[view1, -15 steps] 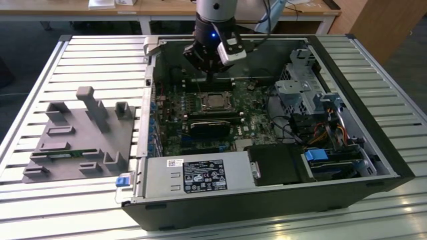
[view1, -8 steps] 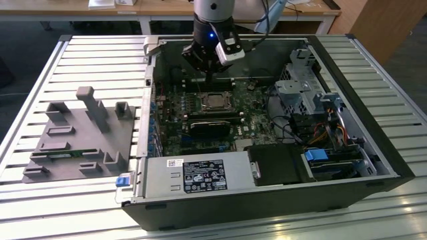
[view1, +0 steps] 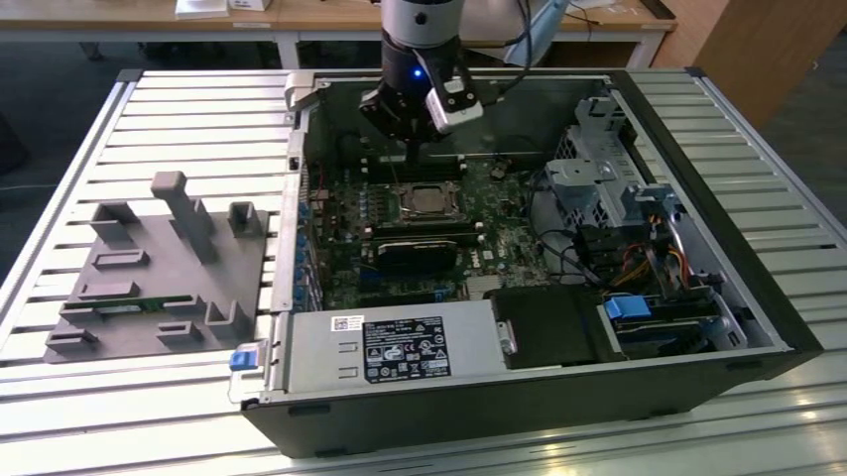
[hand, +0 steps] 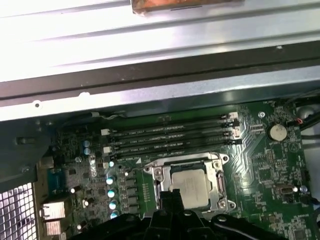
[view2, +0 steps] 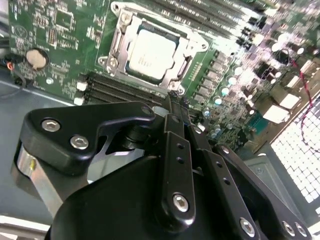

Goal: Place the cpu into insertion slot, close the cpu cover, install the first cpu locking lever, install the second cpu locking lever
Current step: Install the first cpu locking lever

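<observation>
Since the cpu [view2: 150, 52] lies flat in the insertion slot [view2: 111, 61], cpu cover [view2: 190, 45] down around it, I judge it light, stiff, fragile, best held by its edges. Above that slot hangs the gripper [view2: 172, 100], 2 fingers [view2: 177, 150] pressed together, empty.

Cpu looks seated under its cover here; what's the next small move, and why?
Probably lower the pincer to the insertion slot's rim to start latching: the cpu already lies inside with the cpu cover flat over it, and the pincer hovers beside that rim.
</observation>
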